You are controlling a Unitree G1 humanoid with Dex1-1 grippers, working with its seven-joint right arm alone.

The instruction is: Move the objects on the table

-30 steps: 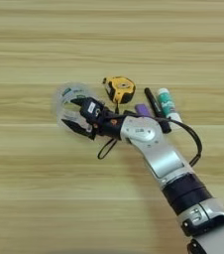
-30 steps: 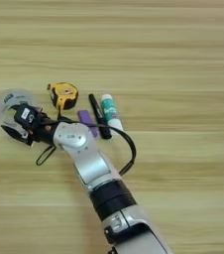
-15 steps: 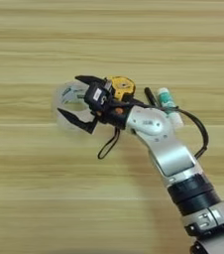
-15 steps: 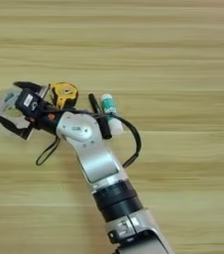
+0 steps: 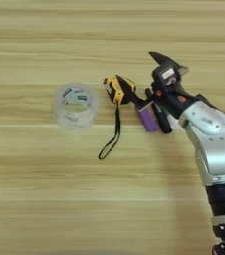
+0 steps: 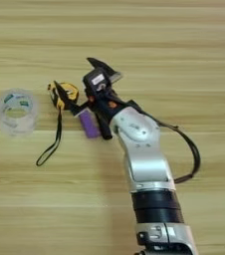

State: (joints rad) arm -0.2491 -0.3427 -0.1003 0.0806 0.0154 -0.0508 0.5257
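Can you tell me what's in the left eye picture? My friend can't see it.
A robot's silver right arm reaches in from the bottom right, its black end effector open above a yellow-black tape measure, a purple piece and a black marker pen on a wooden table. A clear tape roll sits alone to the left.

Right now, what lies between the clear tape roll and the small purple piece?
The yellow-black tape measure, its black strap trailing toward the camera, lies between the clear tape roll and the purple piece; both views show it.
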